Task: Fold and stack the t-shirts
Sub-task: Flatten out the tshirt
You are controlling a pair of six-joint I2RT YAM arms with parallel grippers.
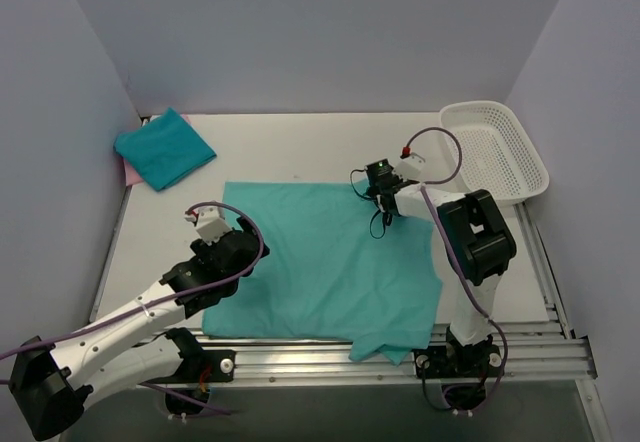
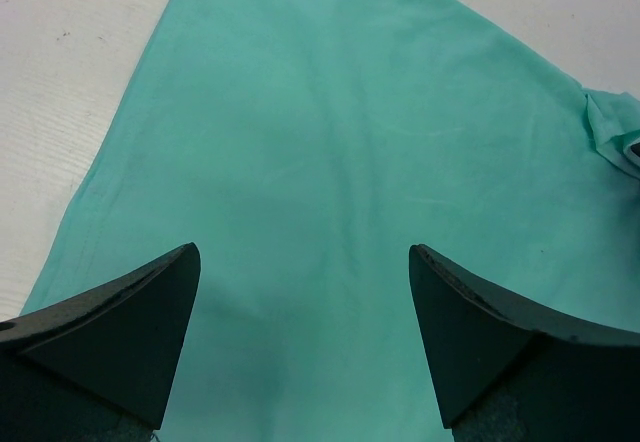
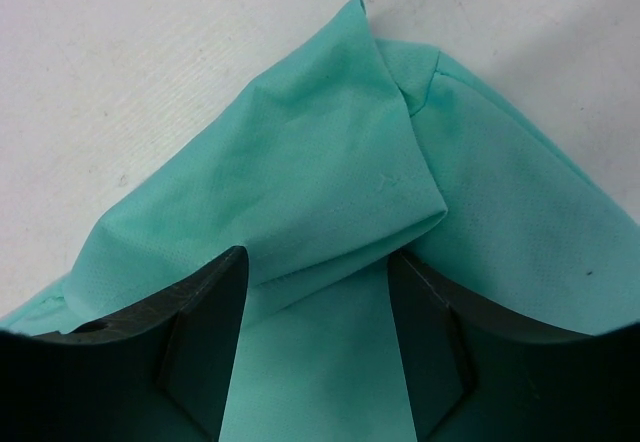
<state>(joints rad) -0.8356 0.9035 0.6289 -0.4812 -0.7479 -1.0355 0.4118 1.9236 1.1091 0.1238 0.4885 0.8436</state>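
A teal t-shirt [image 1: 330,262] lies spread flat on the table, one corner hanging over the near edge. My left gripper [image 1: 243,245] is open over its left part; in the left wrist view the fingers [image 2: 120,332] stand wide apart above smooth cloth [image 2: 330,142]. My right gripper [image 1: 379,192] is at the shirt's far edge, open. In the right wrist view its jaws [image 3: 318,272] straddle a folded-over sleeve [image 3: 330,182], not closed on it. A folded bluer teal shirt [image 1: 165,148] lies at the back left on a pink one [image 1: 128,170].
A white mesh basket [image 1: 497,148] stands at the back right. Grey walls close in the table on three sides. A metal rail [image 1: 330,354] runs along the near edge, with both arm bases on it.
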